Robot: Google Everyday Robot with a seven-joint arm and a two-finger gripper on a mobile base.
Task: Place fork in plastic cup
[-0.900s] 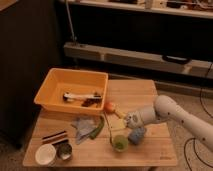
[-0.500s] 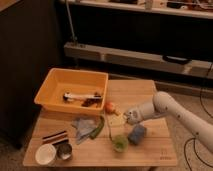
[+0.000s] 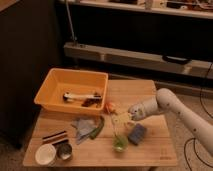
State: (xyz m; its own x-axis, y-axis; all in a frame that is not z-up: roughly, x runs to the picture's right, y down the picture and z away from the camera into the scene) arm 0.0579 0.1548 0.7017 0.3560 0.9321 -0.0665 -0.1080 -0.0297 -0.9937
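Camera view: gripper (image 3: 123,119) above front-centre tabletop (image 3: 152,150), hold not discernible. Fork (image 3: 116,131) slanting from left of gripper down to green plastic cup (image 3: 120,144). Orange bin (image 3: 60,107) rear left.

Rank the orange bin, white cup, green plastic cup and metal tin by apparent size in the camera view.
1. The orange bin, by far the largest.
2. The white cup.
3. The green plastic cup and the metal tin look about alike, so I leave them unranked.
The gripper hovers just behind the green plastic cup.
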